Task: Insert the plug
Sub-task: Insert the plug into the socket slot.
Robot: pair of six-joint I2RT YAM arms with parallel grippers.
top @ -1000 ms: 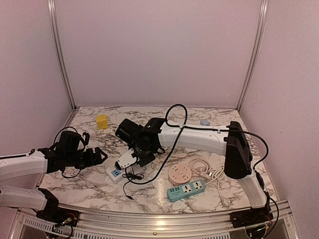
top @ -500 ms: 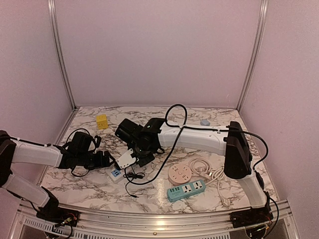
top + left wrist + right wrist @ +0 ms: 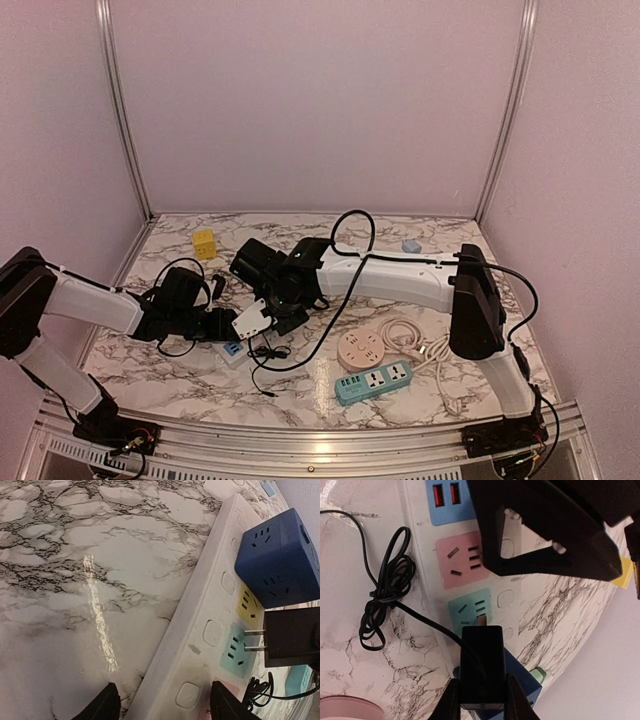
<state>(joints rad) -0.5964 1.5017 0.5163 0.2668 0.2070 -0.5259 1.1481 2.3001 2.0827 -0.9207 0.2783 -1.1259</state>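
A: Nearest you, by the right arm's base, lies one teal rectangular plastic power strip (image 3: 373,381). Just behind it is one round pink plastic socket hub (image 3: 360,350), with one white coiled cable (image 3: 430,350) beside them.

B: Farther in, you reach the one long white plastic power strip (image 3: 195,615), flat on the marble-patterned table (image 3: 75,580). Your left gripper (image 3: 162,707) has its fingers parted, with the strip's end between them. A sliver of marble shows between one finger and the strip's edge, so it grasps nothing.

A: Your right gripper (image 3: 482,700) is clenched on the single black box-shaped plastic plug (image 3: 481,660), one finger on each flank. Its two metal prongs (image 3: 254,632) show bare, tips at the teal socket face (image 3: 231,652), not pushed in.

B: You can count three coloured faces there: yellow, teal and pink. One dark blue plastic cube adapter (image 3: 280,555) sits on the strip just beside the plug. One tangled black cord (image 3: 385,600) lies alongside.

A: Farthest from you, near the back wall, sit one small yellow plastic cube (image 3: 204,244) and one small pale blue object (image 3: 411,245), well apart.
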